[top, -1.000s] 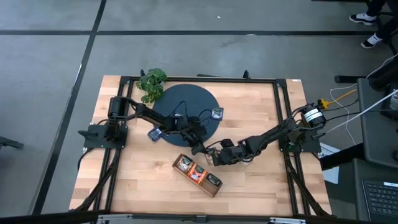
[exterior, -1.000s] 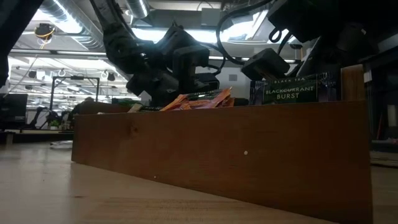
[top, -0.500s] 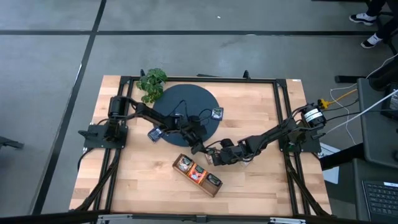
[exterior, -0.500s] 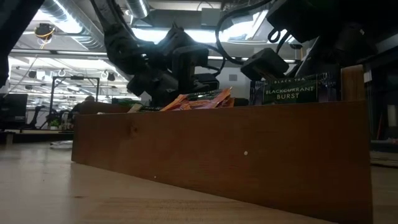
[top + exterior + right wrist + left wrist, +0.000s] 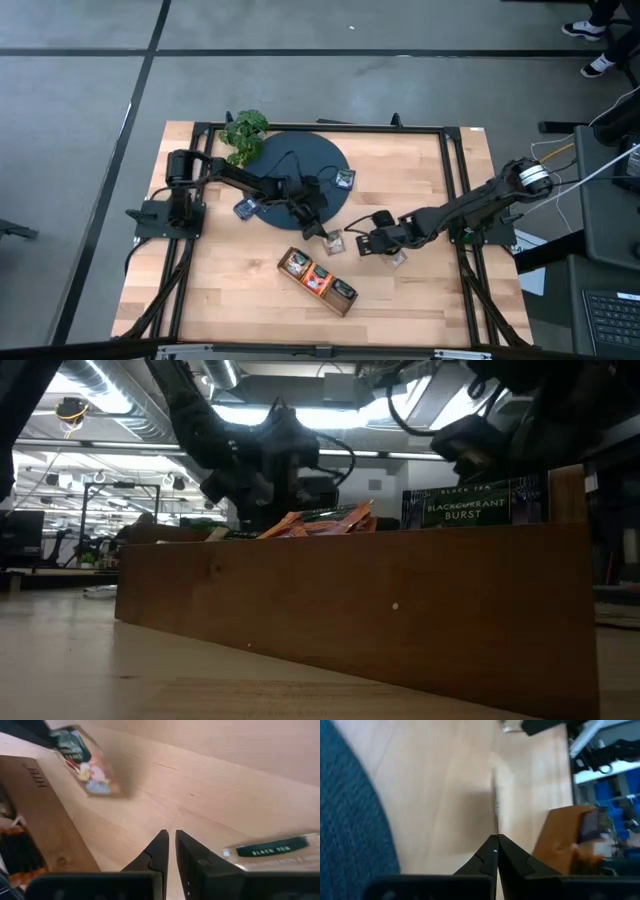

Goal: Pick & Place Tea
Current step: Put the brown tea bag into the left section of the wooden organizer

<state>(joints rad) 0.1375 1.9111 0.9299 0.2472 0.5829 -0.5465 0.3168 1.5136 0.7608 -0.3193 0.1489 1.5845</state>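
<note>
Fingers of the left gripper (image 5: pixel 328 238) pinch a tea bag (image 5: pixel 496 805) edge-on above mid-table, beside the tray (image 5: pixel 318 281). Right gripper (image 5: pixel 367 243), nearby, holds nothing, its fingers narrowly parted.

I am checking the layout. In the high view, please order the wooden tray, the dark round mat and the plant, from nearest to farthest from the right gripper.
From the right gripper:
1. Wooden tray, toward the front edge.
2. Dark round mat, toward the back.
3. Plant, at the back left corner.
</note>
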